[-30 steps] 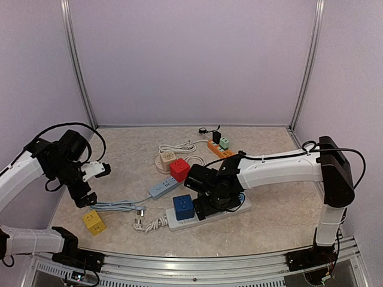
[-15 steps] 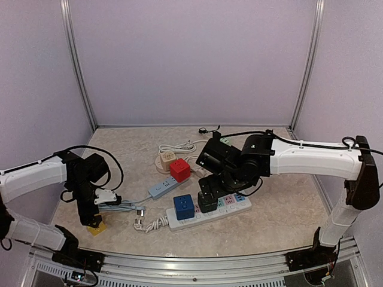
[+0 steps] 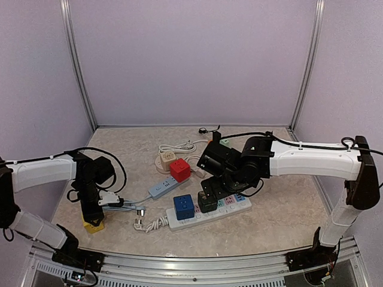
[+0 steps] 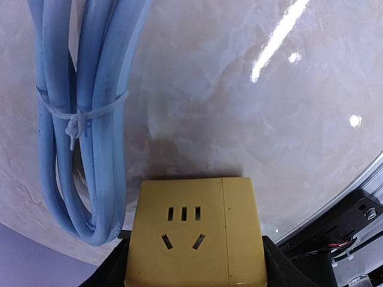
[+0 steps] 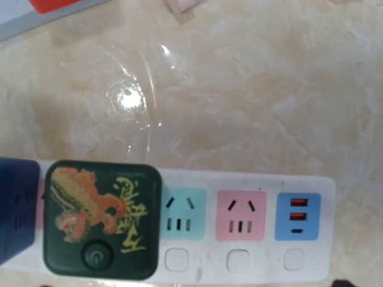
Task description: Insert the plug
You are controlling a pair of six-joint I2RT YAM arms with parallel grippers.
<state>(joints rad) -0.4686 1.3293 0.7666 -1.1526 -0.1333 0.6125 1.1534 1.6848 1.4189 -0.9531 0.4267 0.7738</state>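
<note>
The black plug (image 5: pixel 102 220) sat in the white power strip (image 5: pixel 206 263), printed face up, at 3 o'clock of the blue cube socket (image 3: pixel 183 206). The strip's long axis ran from 8 to 2 o'clock. The right gripper (image 3: pixel 207 195) hung open above the plug. The left gripper (image 3: pixel 93 215) straddled the yellow cube socket (image 4: pixel 194 239) at 8 o'clock on the marbled desk (image 4: pixel 239 89); it had clamped the cube.

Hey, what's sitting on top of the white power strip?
A blue cube adapter and a black dragon-printed adapter sit at one end of the strip; sockets beneath them are covered.
</note>
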